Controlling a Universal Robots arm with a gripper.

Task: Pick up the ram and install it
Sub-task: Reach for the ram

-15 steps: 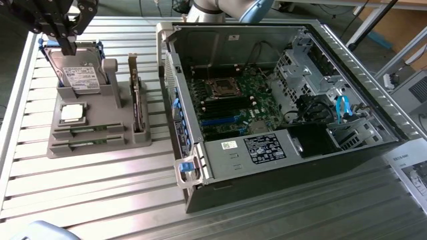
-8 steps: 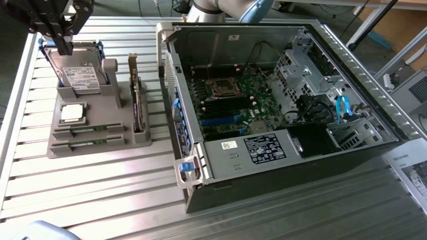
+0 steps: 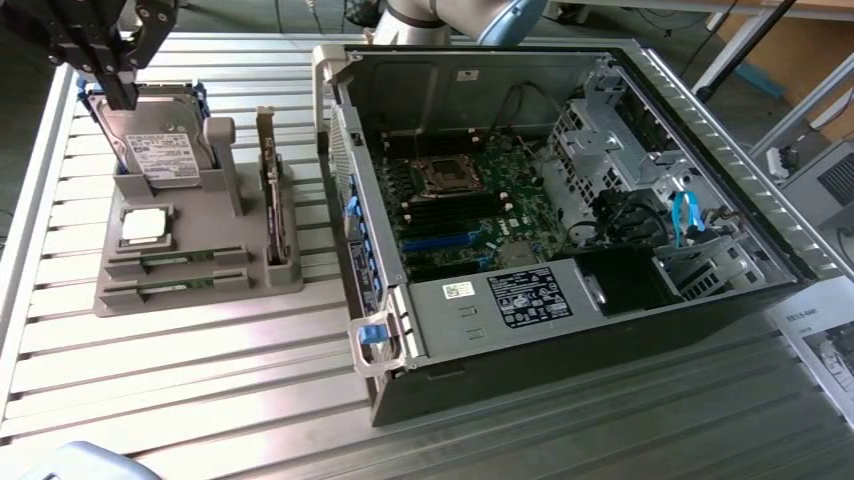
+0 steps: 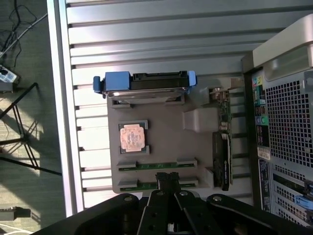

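The slatted metal table (image 3: 200,380) (image 4: 146,29) carries two containers. The larger is an open computer case (image 3: 534,375) (image 4: 288,122) lying on its side toward the table's edge on the exterior view's right. Its circuit board (image 3: 454,190) faces up, with a grey power box (image 3: 527,295) at the near wall and a blue cable (image 3: 687,215) by the drive bays.

The smaller is a grey holder (image 3: 200,240) (image 4: 161,137) near the edge on the exterior view's left, apart from the case with bare slats between them. In it a hard drive (image 3: 154,150) (image 4: 144,88) stands upright at the far end. A tall card (image 3: 274,200) (image 4: 222,147) stands on edge along the side nearest the case. A square chip (image 3: 144,225) (image 4: 132,137) lies flat in its pocket.

The ram (image 3: 174,290) (image 4: 146,184) sits in the slot at the holder's near end, and a second stick (image 3: 180,263) (image 4: 156,165) sits in the slot just beside it.

The table's near part is bare slats. A printed sheet (image 3: 814,340) lies at the corner on the exterior view's right.

The claw (image 3: 123,95) (image 4: 168,180) hangs above the holder with its fingers pressed together, pinching nothing. In the wrist view its tips line up over the ram, and the exterior view shows it well up, apart from the sticks.
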